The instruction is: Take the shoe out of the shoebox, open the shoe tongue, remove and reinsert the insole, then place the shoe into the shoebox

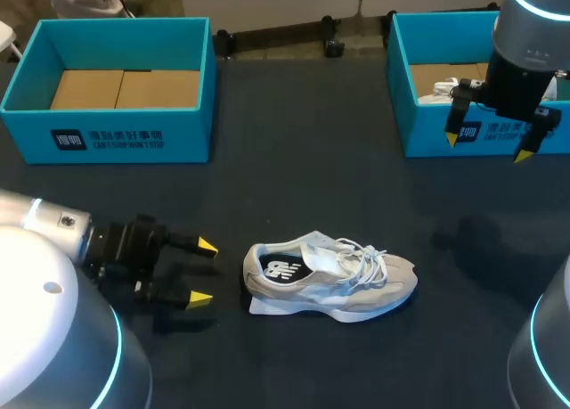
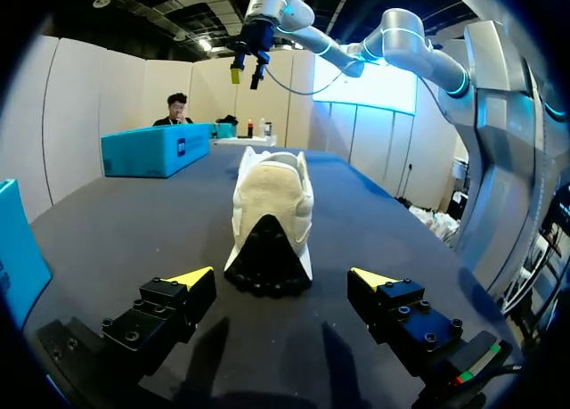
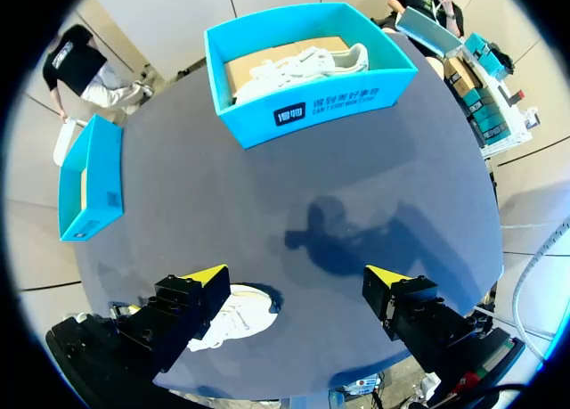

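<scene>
A grey and white shoe (image 1: 331, 278) lies on its sole in the middle of the dark table, heel toward my left gripper (image 1: 204, 271). That gripper is open, a short way off the heel, nothing between its fingers; in the left wrist view the shoe's heel (image 2: 267, 226) is just ahead of the left gripper (image 2: 282, 278). My right gripper (image 1: 490, 146) hangs open high above the front of the right shoebox (image 1: 427, 124). In the right wrist view the right gripper (image 3: 296, 278) is open above the table, with the shoe (image 3: 233, 318) partly hidden behind one finger and the right shoebox (image 3: 307, 70) holding another white shoe (image 3: 303, 66).
An empty blue shoebox (image 1: 111, 88) with a cardboard bottom stands at the back left, also the blue box (image 3: 89, 177) in the right wrist view. The right shoebox (image 2: 156, 149) shows beyond the shoe in the left wrist view.
</scene>
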Tool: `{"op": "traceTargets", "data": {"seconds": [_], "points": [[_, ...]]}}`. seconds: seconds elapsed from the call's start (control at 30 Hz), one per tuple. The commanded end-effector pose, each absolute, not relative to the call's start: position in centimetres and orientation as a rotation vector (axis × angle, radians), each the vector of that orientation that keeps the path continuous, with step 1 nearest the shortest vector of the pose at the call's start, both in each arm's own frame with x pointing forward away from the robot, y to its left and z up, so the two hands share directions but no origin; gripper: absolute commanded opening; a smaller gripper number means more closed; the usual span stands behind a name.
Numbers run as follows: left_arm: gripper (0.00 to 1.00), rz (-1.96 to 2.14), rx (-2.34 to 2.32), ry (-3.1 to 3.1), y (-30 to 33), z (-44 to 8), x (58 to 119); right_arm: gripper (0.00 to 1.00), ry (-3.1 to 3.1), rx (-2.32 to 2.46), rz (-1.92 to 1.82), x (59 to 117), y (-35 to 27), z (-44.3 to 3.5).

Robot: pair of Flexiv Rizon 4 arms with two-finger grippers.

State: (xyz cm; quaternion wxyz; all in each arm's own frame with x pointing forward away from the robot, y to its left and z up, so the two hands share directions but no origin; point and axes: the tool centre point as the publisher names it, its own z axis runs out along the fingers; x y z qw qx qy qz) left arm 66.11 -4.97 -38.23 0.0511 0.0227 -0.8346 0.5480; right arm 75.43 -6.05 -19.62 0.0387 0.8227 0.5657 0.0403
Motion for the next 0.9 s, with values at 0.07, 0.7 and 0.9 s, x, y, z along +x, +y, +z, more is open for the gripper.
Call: {"op": "traceTargets", "data": {"seconds": [0.07,0.7,0.9], "points": [[1.0,1.673,0.066,-2.529,-5.5,-38.9,66.3,1.0,1.735,2.523,0.125,75.5,-6.0,-19.7],[1.0,1.736,0.073,-2.458,-8.1,-40.6,67.0,1.0,1.735,2.523,0.125,75.5,-6.0,-19.7],[1.0,1.749,0.071,-2.451,-9.2,-41.3,67.2,1.0,1.735,2.523,0.125,75.5,-6.0,-19.7]]}}
